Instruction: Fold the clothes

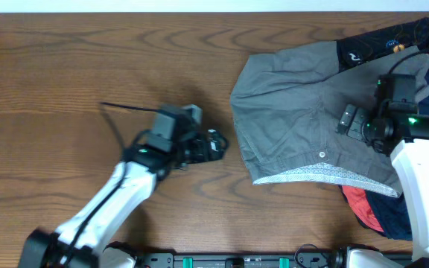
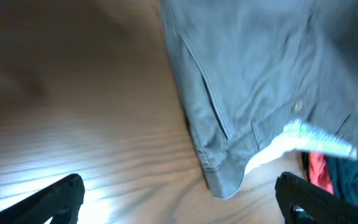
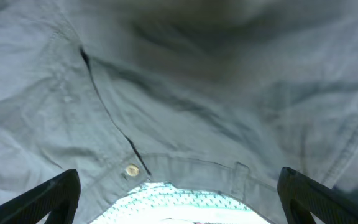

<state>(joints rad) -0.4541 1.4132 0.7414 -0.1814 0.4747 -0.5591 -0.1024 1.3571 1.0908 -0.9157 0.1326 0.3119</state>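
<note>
Shorts (image 1: 296, 112) spread flat toward right edge, over other clothes (image 1: 384, 214), ready to fold. Right gripper (image 1: 351, 121) above waistband, jaws wide apart, empty. Left gripper (image 1: 213, 146) centre, facing shorts, likewise gaping, empty.

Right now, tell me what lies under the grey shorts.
A red garment and a navy garment poke out from under the waistband of the grey shorts. How far they run beneath, and anything else there, is covered by the cloth.
</note>
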